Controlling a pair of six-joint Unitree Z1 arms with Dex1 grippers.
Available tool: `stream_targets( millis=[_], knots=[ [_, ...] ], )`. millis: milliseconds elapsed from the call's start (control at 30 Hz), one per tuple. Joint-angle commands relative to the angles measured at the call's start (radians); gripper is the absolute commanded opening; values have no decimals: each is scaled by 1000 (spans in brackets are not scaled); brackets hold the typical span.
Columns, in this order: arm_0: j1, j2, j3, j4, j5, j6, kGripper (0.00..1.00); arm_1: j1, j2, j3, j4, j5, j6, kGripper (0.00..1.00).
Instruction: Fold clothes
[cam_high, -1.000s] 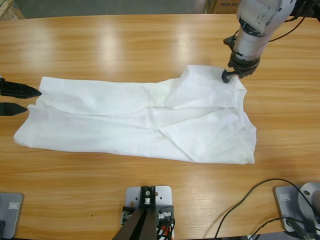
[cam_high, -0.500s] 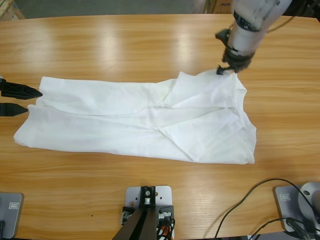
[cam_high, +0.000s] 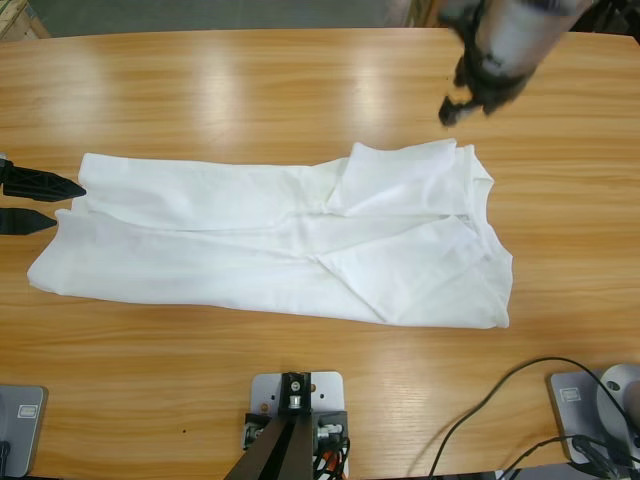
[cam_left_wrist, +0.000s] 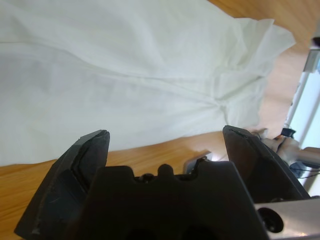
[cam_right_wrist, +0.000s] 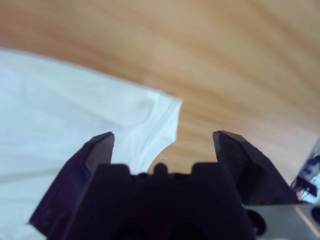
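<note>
1. I see the right arm only partly: it is cut off at the top edge of the high view, blurred, with the right gripper (cam_high: 462, 103) dark and hard to read there. The left gripper (cam_high: 38, 203) pokes in at the left edge; its arm is out of view.
2. The white T-shirt (cam_high: 280, 235) lies flat across the middle of the wooden table (cam_high: 250, 90), folded lengthways, its chest logo not visible.
3. Since a second ago, the right gripper has let go of the shirt's far right corner (cam_high: 440, 150) and lifted away toward the far edge; that corner now lies flat.
4. My right jaws are spread wide and hold nothing.
5. My left jaws are spread too, empty, tips just beside the shirt's left end.
</note>
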Motion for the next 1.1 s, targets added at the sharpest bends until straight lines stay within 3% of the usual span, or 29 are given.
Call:
stream_targets(
  millis=[33,433,867,1100],
  knots=[
    [-9,17,14,10,14,6,872,79,111,137,-47,71,129,803],
    [-9,10,16,12,14,6,872,77,215,40,-51,68,48,807],
    [-9,12,16,15,14,6,872,64,200,-59,12,37,18,807],
    [-9,-8,13,6,30,5,872,58,39,-38,20,59,24,808]
  ],
)
